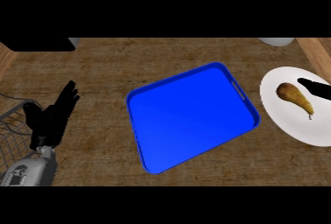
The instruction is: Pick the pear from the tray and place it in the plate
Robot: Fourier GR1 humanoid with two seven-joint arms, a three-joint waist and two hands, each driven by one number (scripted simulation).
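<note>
Nearest the lower left edge, a grey forearm [29, 171] rises into view, its lower part cut off by the frame, and ends in the left hand [50, 118], black, with fingers straight and pointing up, holding nothing. Beside and partly under that hand lies a dark wire rack [14, 120]; only a corner of it shows, the rest running off the left edge.

Farther in, at the middle of the brown counter [97, 70], sits the blue tray [191, 116], turned on a slant, with a slot handle visible along its right rim. Nothing rests inside it.

To the right, the white plate [284, 120] is cut off by the frame's right edge. The pear [294, 97] lies on it, brownish yellow, broad end up and left, stem pointing down and right. Just beside the pear, black fingers of the right hand [315, 87] reach in from the right edge; most of the hand is out of view, and whether it is open or curled cannot be told.

At the far edge, a black block [39, 43] sits top left, and a pale rounded object [278, 41], too cropped to identify, top right.
</note>
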